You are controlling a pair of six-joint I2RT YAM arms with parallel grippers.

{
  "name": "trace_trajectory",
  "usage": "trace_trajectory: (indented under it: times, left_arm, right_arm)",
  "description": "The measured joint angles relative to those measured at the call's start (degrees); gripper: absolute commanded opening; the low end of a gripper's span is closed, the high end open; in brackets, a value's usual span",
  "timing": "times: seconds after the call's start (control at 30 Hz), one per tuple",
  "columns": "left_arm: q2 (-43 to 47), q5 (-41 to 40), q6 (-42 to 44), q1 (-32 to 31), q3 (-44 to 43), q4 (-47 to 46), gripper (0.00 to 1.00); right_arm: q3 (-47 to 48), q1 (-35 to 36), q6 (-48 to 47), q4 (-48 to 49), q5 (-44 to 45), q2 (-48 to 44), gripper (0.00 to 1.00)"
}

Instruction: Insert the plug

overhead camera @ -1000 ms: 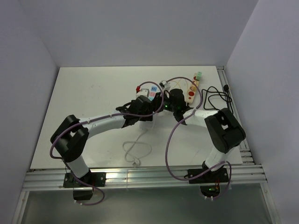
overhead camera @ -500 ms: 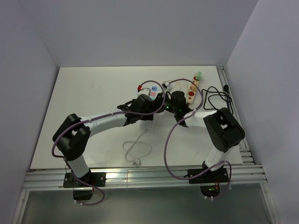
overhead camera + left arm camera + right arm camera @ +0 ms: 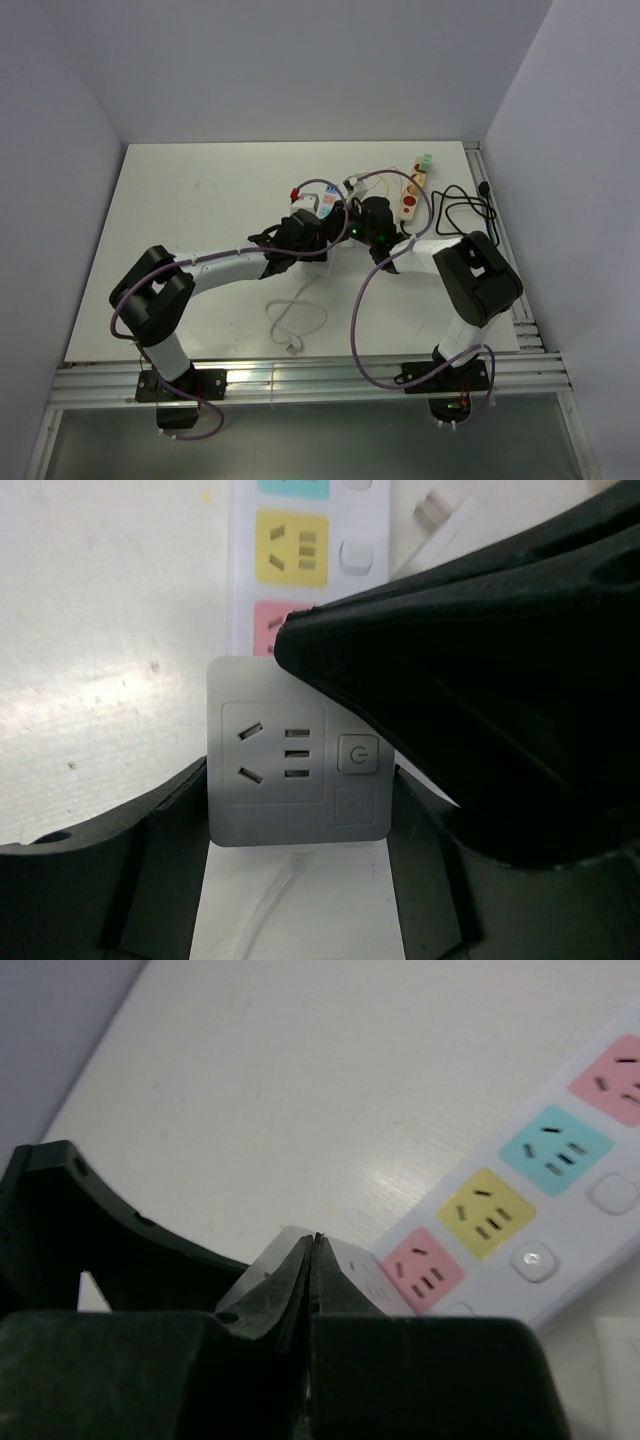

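My left gripper (image 3: pixel 298 810) is shut on a white square plug (image 3: pixel 297 750), a finger on each side; its face shows a socket and a power button. The plug sits at the near end of a white power strip (image 3: pixel 300 540) with pink, yellow and cyan outlets, beside the pink one. My right gripper (image 3: pixel 313 1250) is shut and empty, its tips right over the plug (image 3: pixel 262 1272), beside the strip (image 3: pixel 540 1175). From above, both grippers, left (image 3: pixel 318 224) and right (image 3: pixel 350 226), meet at the strip (image 3: pixel 322 200).
A beige power strip (image 3: pixel 410 195) with red outlets lies at the back right. A black cable (image 3: pixel 465 205) coils by the right edge. The plug's white cable (image 3: pixel 290 320) loops across the near table. Purple arm cables arch above both grippers.
Both grippers have barely moved, with the plug still held in the left one.
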State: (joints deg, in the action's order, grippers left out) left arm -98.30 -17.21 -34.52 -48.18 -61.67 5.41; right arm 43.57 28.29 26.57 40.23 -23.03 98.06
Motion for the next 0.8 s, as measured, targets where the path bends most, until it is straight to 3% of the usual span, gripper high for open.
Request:
trace_trajectory:
  times: [0.17,0.4,0.8]
  left_arm:
    - [-0.6,0.8,-0.2,0.1,2.2,-3.6,0.3]
    - [-1.8,0.9,0.0,0.1,-1.2,0.9,0.31]
    - [-3.9,-1.3,0.5,-0.9,-4.7,5.5,0.32]
  right_arm:
    - [0.2,1.3,-1.6,-2.7,3.8,-0.1,0.0]
    - [0.2,1.0,-0.8,0.0,4.3,1.9,0.0]
    - [-3.8,0.5,5.0,13.1,6.0,5.5,0.0]
